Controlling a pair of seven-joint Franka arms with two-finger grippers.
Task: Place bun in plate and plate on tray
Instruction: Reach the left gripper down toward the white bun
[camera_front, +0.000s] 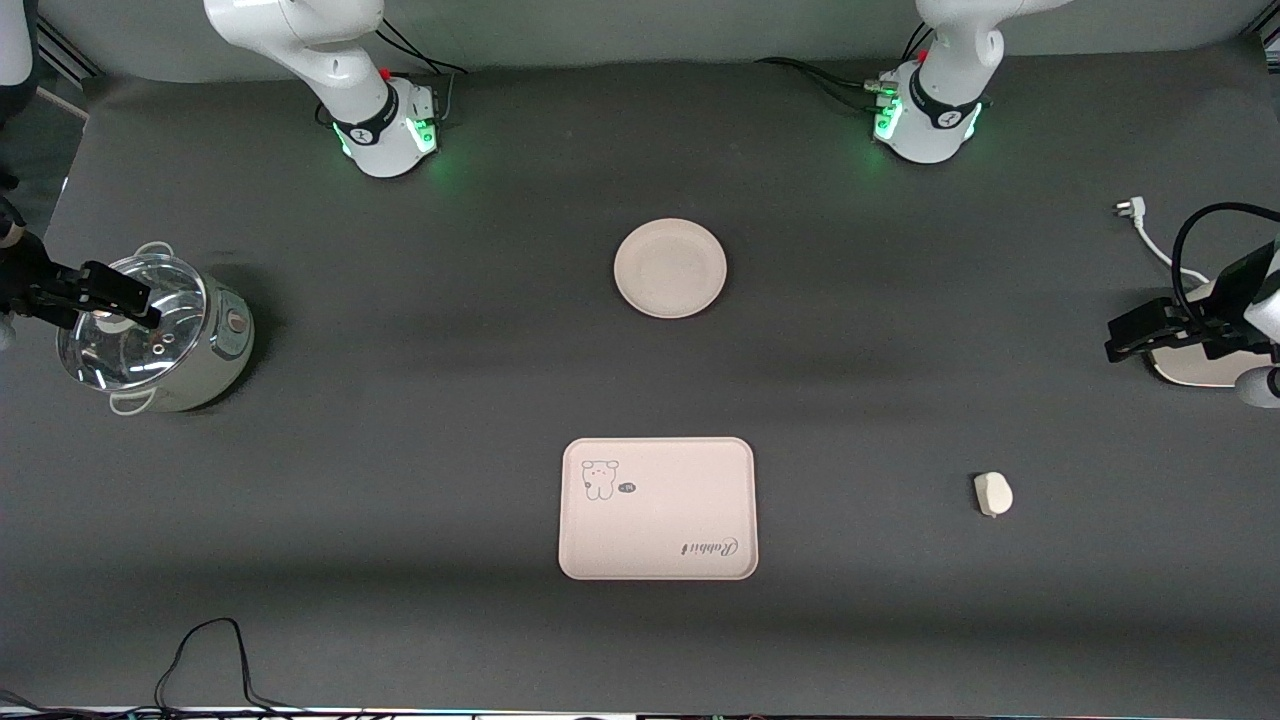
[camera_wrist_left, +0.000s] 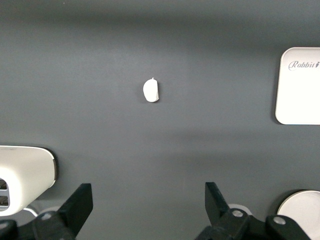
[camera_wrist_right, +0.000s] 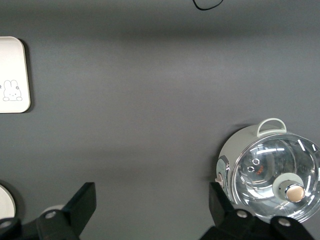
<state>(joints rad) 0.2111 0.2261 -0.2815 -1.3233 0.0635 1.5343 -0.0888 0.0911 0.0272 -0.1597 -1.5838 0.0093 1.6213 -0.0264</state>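
The bun (camera_front: 993, 494) lies on the dark table beside the tray (camera_front: 657, 508), toward the left arm's end. The round plate (camera_front: 670, 268) sits empty, farther from the front camera than the tray. My left gripper (camera_front: 1128, 338) is open and empty, up over a white device at the left arm's end. In the left wrist view the bun (camera_wrist_left: 151, 90) lies well clear of the open left gripper (camera_wrist_left: 148, 205), with a tray corner (camera_wrist_left: 300, 85) at the edge. My right gripper (camera_front: 120, 298) is open and empty over the pot's lid; the right wrist view (camera_wrist_right: 152, 205) shows its jaws wide apart.
A pale pot with a glass lid (camera_front: 150, 335) stands at the right arm's end, also in the right wrist view (camera_wrist_right: 270, 172). A white device (camera_front: 1195, 368) with a plug and cable (camera_front: 1130, 210) lies at the left arm's end. A black cable (camera_front: 210, 650) loops at the front edge.
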